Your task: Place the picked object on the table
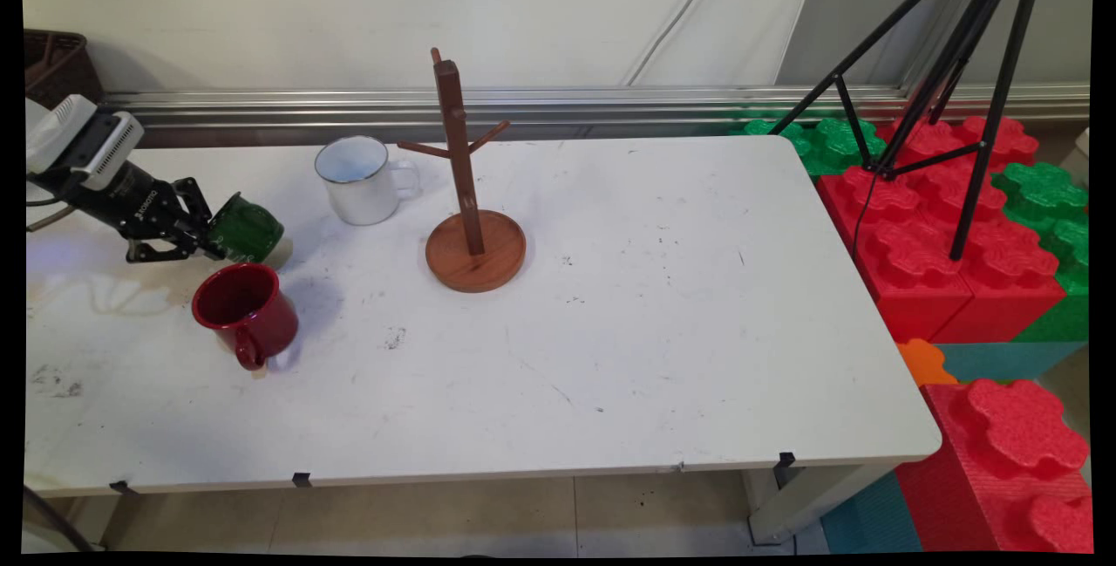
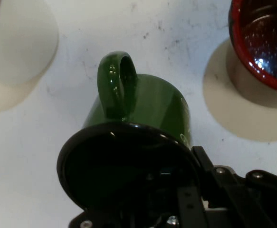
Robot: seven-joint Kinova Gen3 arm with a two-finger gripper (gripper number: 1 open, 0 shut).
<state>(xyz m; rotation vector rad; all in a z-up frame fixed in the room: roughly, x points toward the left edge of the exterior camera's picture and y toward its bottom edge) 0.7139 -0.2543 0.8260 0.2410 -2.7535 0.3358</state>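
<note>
Hand view: my gripper clamps the green mug at its rim, tilted.
Near: red mug, white mug, rack.
Tip: I'd keep it steady.

**Arm low over the table's left end, gripper clamped on a mug's rim**

The arm enters from the table's left edge, its wrist angled down and to the right, low over the surface near the far-left part of the table. The black gripper points toward the table's right, tilted downward. Its fingers are closed on the rim of the green mug, one finger inside the mouth. In the hand view the gripper linkage rises from the bottom edge.
</note>
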